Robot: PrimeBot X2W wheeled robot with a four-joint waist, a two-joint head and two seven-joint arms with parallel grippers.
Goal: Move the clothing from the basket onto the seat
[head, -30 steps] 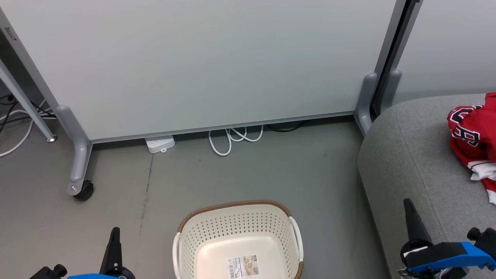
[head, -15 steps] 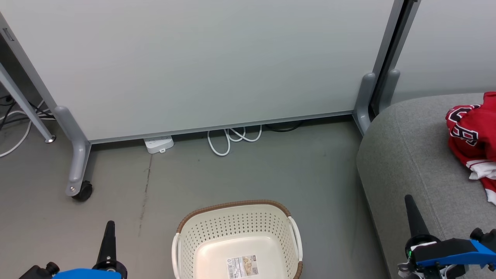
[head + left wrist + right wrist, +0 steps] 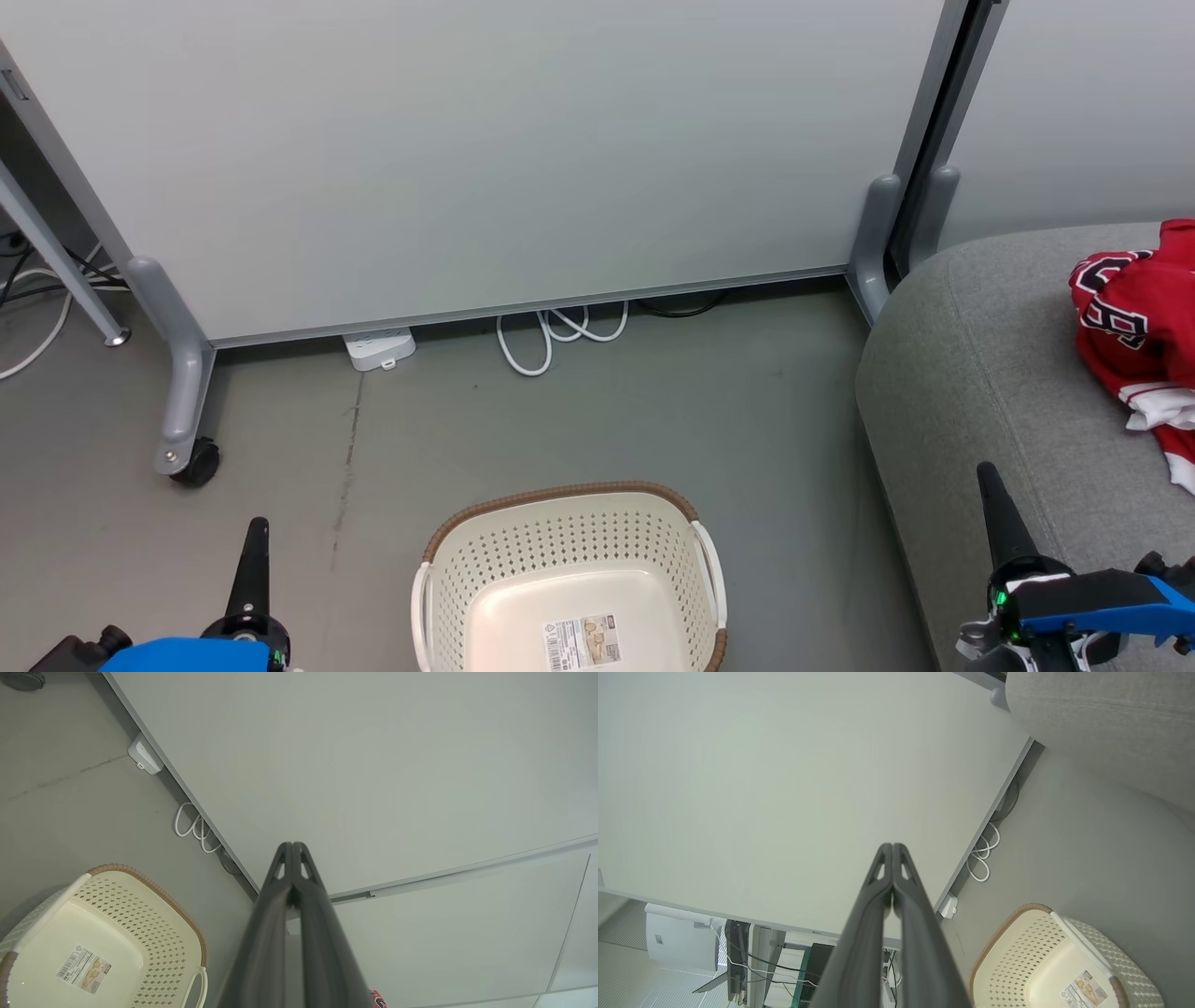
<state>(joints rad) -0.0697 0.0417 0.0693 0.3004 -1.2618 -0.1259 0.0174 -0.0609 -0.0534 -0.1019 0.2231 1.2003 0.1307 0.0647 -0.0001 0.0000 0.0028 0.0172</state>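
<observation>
1. Clothing point(image 3: 1134, 336): red heap on seat point(image 3: 980, 392), at R edge of head view.
2. Basket point(image 3: 560, 537): on floor btwn the arms, label on its bottom.
3. Left gripper point(image 3: 255, 527) & right gripper point(image 3: 986, 471): fingers pressed together, nothing held.

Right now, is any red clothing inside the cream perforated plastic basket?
No, the oval cream perforated basket holds just a paper label on its floor; the red jersey lies on the grey fabric sofa.
</observation>
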